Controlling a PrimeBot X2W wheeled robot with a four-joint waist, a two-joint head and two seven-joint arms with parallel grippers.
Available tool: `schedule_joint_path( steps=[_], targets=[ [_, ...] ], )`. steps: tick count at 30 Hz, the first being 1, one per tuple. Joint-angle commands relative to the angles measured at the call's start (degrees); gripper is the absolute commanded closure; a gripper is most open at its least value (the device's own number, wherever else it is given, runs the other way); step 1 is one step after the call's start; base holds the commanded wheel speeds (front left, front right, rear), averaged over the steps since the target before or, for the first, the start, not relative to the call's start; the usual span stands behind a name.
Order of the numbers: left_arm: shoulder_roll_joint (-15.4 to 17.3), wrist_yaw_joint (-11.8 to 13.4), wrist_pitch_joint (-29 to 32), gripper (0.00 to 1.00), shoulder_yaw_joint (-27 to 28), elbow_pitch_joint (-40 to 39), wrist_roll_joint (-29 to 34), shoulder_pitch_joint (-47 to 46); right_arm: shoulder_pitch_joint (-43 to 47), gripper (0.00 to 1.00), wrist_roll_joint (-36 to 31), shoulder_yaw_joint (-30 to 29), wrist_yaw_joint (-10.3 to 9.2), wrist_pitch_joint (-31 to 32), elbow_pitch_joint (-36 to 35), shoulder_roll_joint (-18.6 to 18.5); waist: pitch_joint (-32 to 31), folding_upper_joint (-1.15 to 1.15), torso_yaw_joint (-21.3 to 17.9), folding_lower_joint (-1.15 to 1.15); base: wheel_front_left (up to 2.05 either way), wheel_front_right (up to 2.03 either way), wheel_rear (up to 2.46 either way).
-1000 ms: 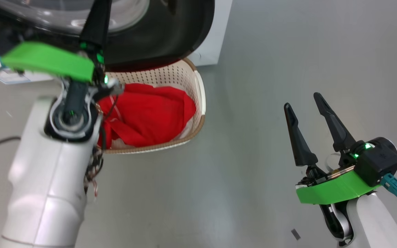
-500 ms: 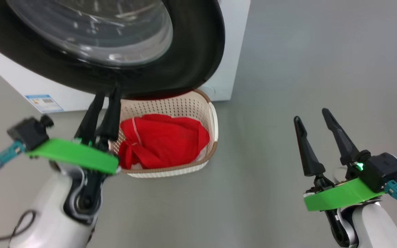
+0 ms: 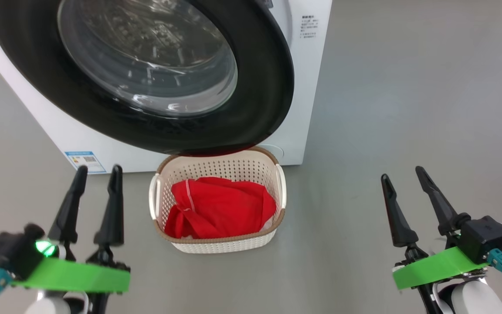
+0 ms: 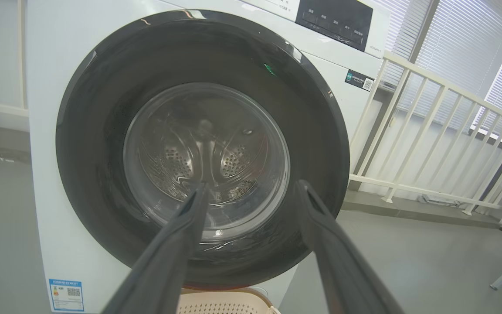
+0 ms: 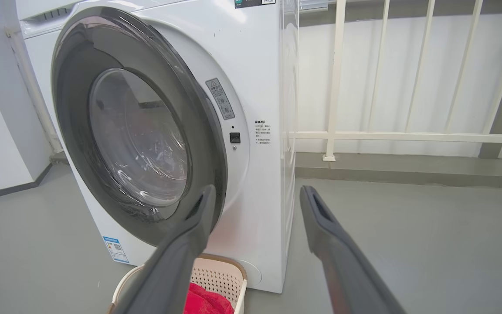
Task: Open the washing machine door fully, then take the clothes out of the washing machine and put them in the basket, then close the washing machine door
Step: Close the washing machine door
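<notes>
The washing machine [image 3: 312, 65] is white, and its round door [image 3: 268, 87] with a black rim and glass bowl is swung against the front. In the right wrist view the door [image 5: 72, 109] has its right edge a little off the panel, beside a small latch slot. Below it on the floor, the cream basket [image 3: 220, 168] holds the red clothes [image 3: 220, 207]. At the lower left my left gripper [image 3: 98, 170] is open and holds nothing. My right gripper [image 3: 402, 173] at the lower right is open too. The left wrist view faces the door [image 4: 94, 152] between the left gripper's [image 4: 252, 185] fingers.
Grey floor lies all around the basket. A blue label [image 3: 85, 161] sits low on the machine's front. A white railing [image 5: 408, 135] runs along the wall to the machine's right, and the dark control panel [image 4: 334, 19] is at the machine's top.
The head view has shifted and takes in more of the machine. My left arm has come down from the door to the lower left, its fingers spread apart. The right arm has barely moved.
</notes>
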Motion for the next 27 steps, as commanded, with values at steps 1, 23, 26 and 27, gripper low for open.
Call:
schedule_joint_path(
  steps=[1, 23, 26, 27],
  targets=[
    [1.05, -0.7, -0.5, 0.0, 2.32, -1.95, 1.26, -0.45, -0.31, 0.0, -0.76, 0.94, 0.34, -0.37, -1.31, -0.11, -0.77, 0.0, 0.45, 0.0, 0.0, 0.0, 0.0],
    [-5.9, -2.0, -0.51, 0.0, 9.3, -8.7, 22.57, 15.23, 6.6, 0.0, -0.98, -4.13, 0.34, -0.37, -3.67, -0.11, -5.76, 0.0, 1.02, 0.0, 0.0, 0.0, 0.0],
    [-6.18, -2.07, -0.51, 0.0, 9.58, -8.1, 23.38, 16.18, 7.1, 0.0, -0.89, -3.83, 0.34, -0.37, -3.63, -0.11, -6.01, 0.0, 1.04, 0.0, 0.0, 0.0, 0.0],
    [-6.31, -2.11, -0.51, 0.0, 9.71, -7.93, 23.36, 16.33, 7.24, 0.0, -0.88, -3.65, 0.34, -0.37, -3.67, -0.11, -6.06, 0.0, 1.02, 0.0, 0.0, 0.0, 0.0]
  ],
)
